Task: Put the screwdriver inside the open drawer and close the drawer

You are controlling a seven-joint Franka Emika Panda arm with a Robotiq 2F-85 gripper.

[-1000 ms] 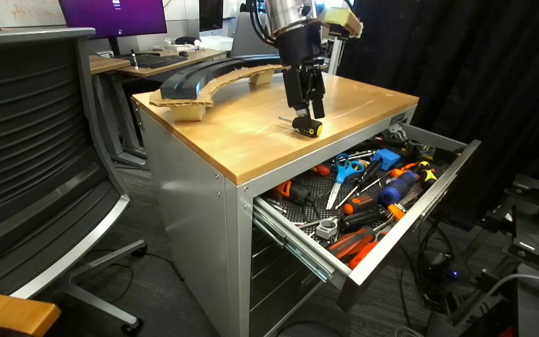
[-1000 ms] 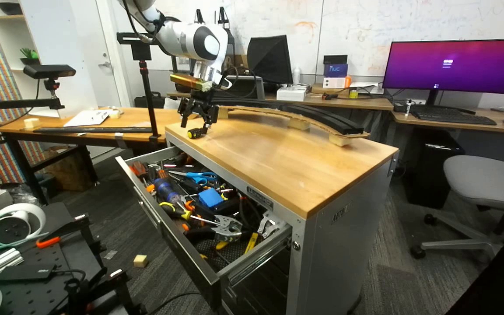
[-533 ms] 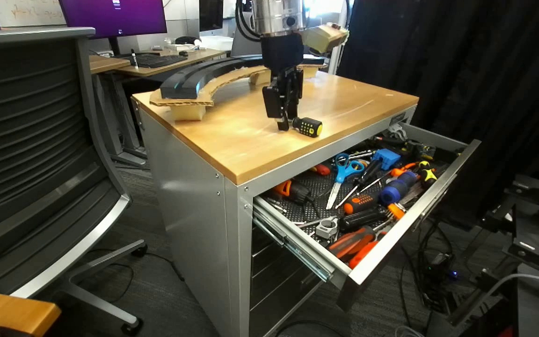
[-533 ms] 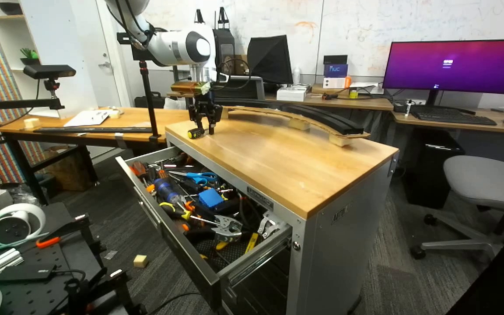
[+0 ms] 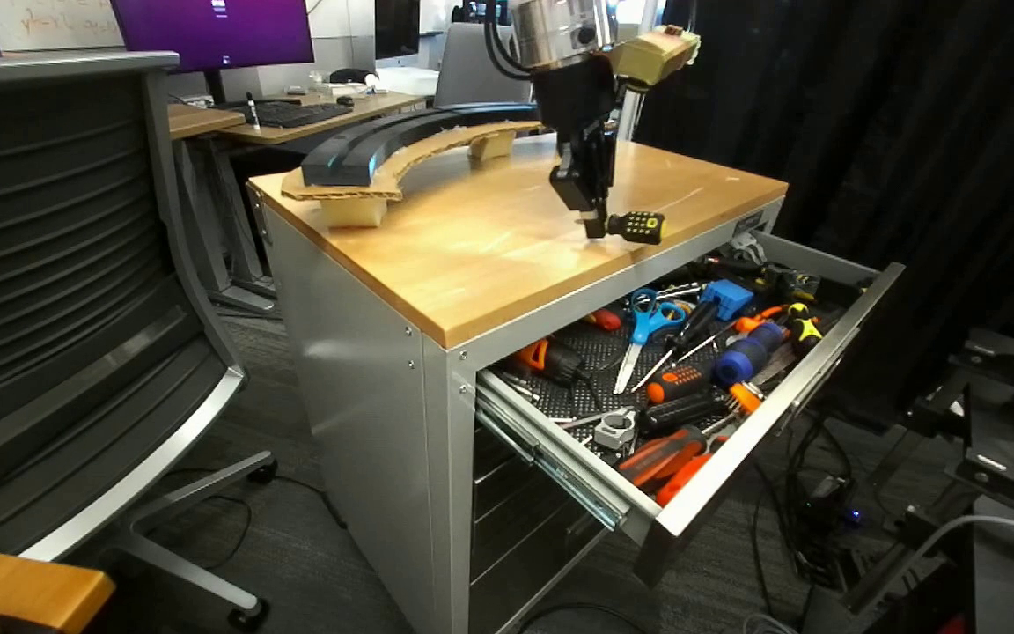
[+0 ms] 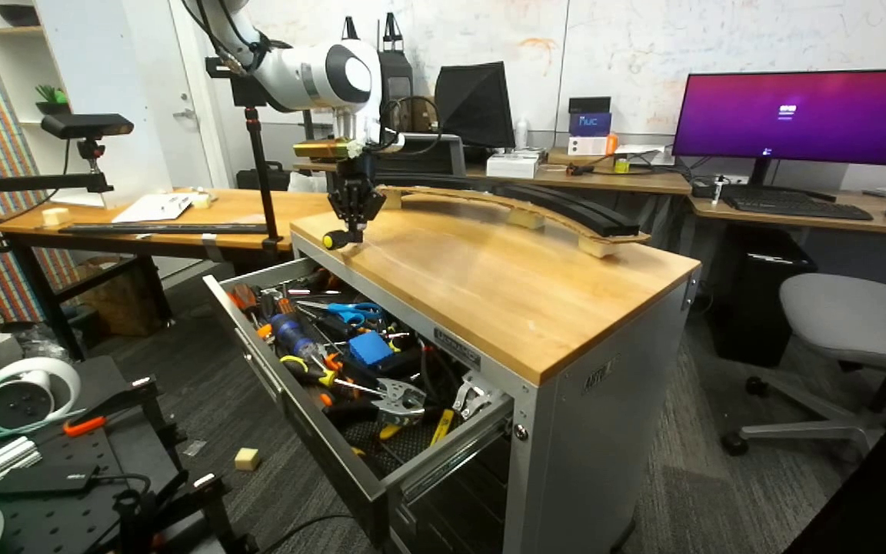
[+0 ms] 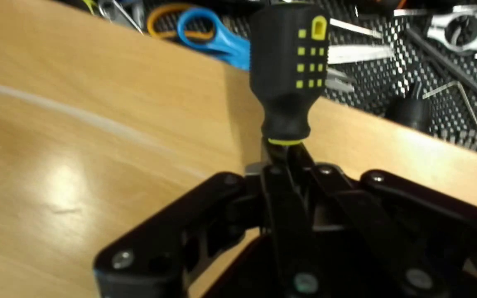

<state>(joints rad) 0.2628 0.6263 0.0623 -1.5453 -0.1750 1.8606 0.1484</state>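
The black two-finger end effector (image 5: pixel 597 225) is grasping the stubby, yellow-marked black screwdriver (image 7: pixel 290 70); its fingers (image 7: pixel 282 194) are clamping just beside the yellow collar of the handle. In both exterior views, the handle is pointing from the fingers toward the front edge of the wooden-topped grey metal bench (image 5: pixel 472 273). The screwdriver is hanging above the bench near that edge; in the wrist view, its shadow is falling on the wood beside it.

The wide, shallow grey metal drawer (image 5: pixel 782 396) is standing extended from the bench front. It is holding blue-handled metal scissors (image 5: pixel 643 333), a blue block (image 6: pixel 370 348) and an orange-and-black tool handle (image 5: pixel 683 379) among other tools. At the rear of the bench, a curved black strip (image 5: pixel 337 163) is resting on brown cardboard (image 5: pixel 407 165), which pale blocks (image 5: pixel 355 212) are supporting.
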